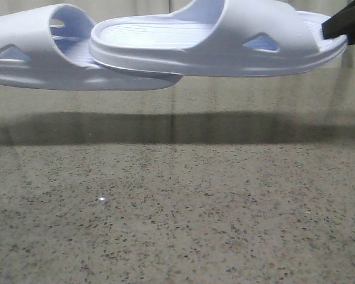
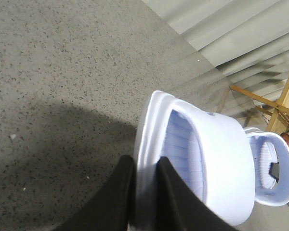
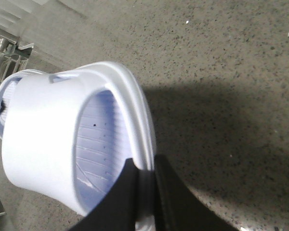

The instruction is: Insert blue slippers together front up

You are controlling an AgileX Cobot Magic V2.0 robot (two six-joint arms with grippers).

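Two pale blue slippers are hanging in the air above the speckled grey table [image 1: 183, 225], end to end in the front view, both soles down and straps up. The left slipper [image 1: 41, 56] is sitting slightly lower; its open strap mouth is facing toward the other, and a triangular cut-out is showing on its side. The left gripper [image 2: 145, 192] is not showing in the front view; in the left wrist view its two black fingers [image 2: 119, 197] are pinching the rim of the left slipper [image 2: 202, 163] at one end, jaws closed down to the thickness of that edge, the shoe running straight out away from the fingers. Beyond its far end, the other slipper is showing as a smaller shape. The right slipper [image 1: 225, 41] is riding a little higher, its near end overlapping above the left one's end; whether the two are touching there, I cannot tell. The right gripper [image 1: 345, 23] is showing only as a dark shape at this slipper's outer end. In the right wrist view its black fingers [image 3: 120, 202] are clamping the sole rim of the right slipper [image 3: 48, 144], narrow gap filled by the foam, strap and ribbed footbed extending away from the fingertips. A broad shadow is lying across the table beneath both shoes.
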